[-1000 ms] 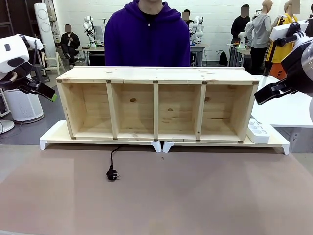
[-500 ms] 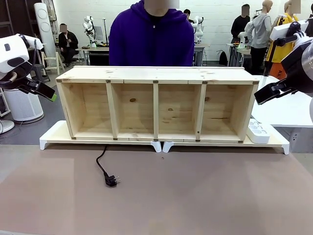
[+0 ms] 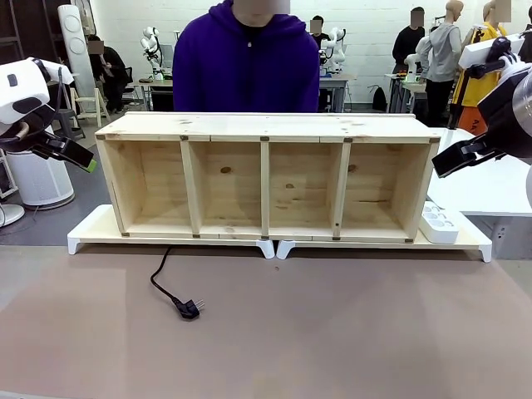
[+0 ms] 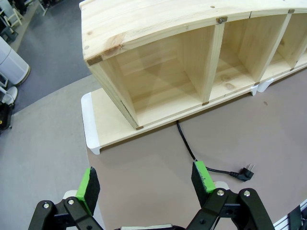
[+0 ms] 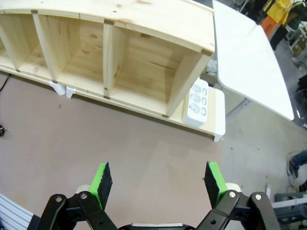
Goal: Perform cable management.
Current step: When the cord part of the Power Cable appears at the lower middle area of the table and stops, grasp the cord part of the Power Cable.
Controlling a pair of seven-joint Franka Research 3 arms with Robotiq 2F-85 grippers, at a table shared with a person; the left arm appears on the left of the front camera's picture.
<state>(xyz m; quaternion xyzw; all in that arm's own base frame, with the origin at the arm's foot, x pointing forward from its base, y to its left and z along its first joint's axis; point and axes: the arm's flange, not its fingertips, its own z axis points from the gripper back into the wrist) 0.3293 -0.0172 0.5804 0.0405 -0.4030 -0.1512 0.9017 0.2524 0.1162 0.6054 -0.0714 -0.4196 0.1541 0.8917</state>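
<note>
Cable [image 3: 154, 283] lies on the table [image 3: 332, 332], seemingly from under the shelf [image 3: 266, 126]; left tool [image 4: 145, 178] and right tool [image 5: 158, 177] wide open

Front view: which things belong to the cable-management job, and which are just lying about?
Job in hand:
- cable
- its plug
- probably the power strip

Just standing there:
- wooden shelf
- white base boards
- white side table
</note>
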